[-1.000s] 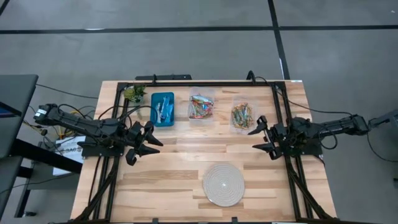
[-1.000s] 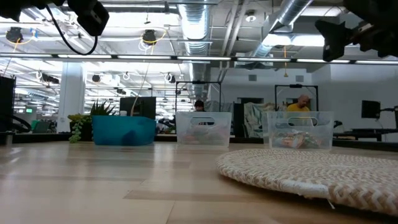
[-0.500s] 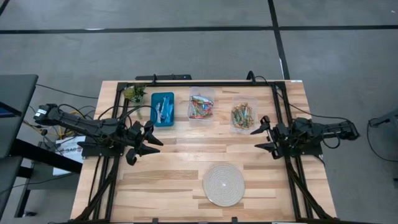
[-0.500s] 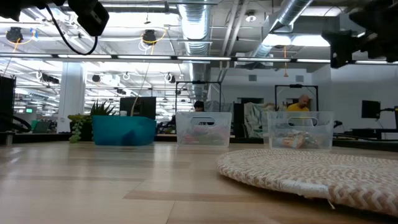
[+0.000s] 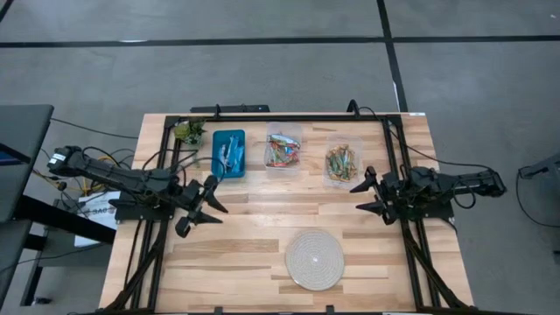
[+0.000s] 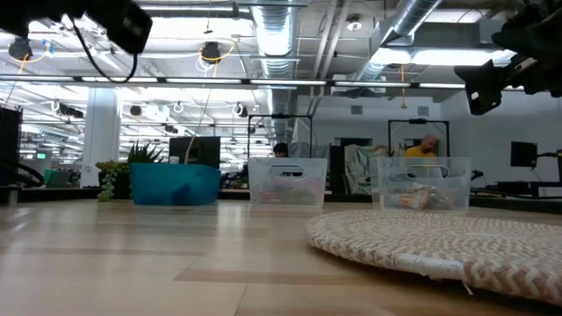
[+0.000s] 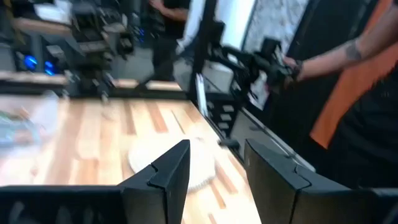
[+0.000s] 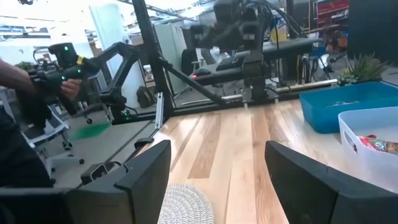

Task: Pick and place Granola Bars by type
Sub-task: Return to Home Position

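The granola bars lie sorted in three bins along the table's far side. The blue bin [image 5: 229, 153] holds blue bars, the middle clear bin [image 5: 283, 150] red-green ones, and the right clear bin [image 5: 342, 163] tan-gold ones. I see no bar loose on the table. My left gripper [image 5: 206, 206] hovers open over the table's left part, near of the blue bin, holding nothing. My right gripper [image 5: 359, 194] hovers open near of the right bin, also holding nothing. In the low view the bins [image 6: 287, 182] stand in a row on the wood.
A round white woven disc [image 5: 315, 259] lies flat on the table's near middle. A small plant [image 5: 188, 131] stands at the far left corner beside the blue bin. A black frame [image 5: 395, 140] runs along the table's edges. A person's arm [image 7: 336, 56] shows beyond the table.
My right gripper has come down a little over the table's right side. My left gripper has shifted slightly toward the near edge. Both stayed open, and the bins and disc have not moved.
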Robot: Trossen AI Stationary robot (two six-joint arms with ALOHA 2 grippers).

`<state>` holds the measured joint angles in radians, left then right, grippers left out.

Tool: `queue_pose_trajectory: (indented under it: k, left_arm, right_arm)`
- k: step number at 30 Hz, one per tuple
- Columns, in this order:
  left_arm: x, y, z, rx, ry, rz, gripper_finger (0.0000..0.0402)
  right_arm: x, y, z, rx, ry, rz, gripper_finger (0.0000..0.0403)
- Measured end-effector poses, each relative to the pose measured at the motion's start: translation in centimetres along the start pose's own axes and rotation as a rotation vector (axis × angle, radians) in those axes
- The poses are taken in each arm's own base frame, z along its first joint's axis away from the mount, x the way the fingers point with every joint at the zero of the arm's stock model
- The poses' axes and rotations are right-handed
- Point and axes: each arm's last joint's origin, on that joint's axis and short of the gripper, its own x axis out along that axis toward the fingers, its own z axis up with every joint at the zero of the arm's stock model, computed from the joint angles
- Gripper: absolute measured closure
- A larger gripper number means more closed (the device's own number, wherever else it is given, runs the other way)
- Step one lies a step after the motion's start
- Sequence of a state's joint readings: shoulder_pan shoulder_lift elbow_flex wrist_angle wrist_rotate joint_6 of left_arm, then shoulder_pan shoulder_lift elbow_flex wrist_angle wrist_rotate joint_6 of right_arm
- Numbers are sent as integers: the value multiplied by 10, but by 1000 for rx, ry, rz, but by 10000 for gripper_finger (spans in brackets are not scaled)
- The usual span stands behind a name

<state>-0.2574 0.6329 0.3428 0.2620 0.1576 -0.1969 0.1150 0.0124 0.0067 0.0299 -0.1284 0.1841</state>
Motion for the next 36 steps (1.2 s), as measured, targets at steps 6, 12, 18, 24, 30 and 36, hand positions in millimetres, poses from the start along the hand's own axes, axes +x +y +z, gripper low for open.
queue_pose_trajectory:
  k: [6, 12, 18, 24, 30, 36]
  left_arm:
    - [-7, 3, -47, -8, -42, -81, 258]
    - [-12, 5, -79, -51, 115, -104, 258]
    - [-16, 4, -86, -5, 194, -148, 258]
    - [-27, 4, -84, 23, 190, -109, 258]
    - [-42, 3, -82, 53, 151, -31, 258]
    - [-57, 2, -75, 88, 45, 26, 258]
  right_arm:
    - [0, 0, 0, 0, 0, 0, 148]
    - [0, 0, 0, 0, 0, 0, 148]
    - [0, 0, 0, 0, 1, 1, 148]
    - [0, 0, 0, 0, 1, 1, 148]
    - [0, 0, 0, 1, 0, 1, 148]
    - [0, 0, 0, 1, 0, 1, 148]
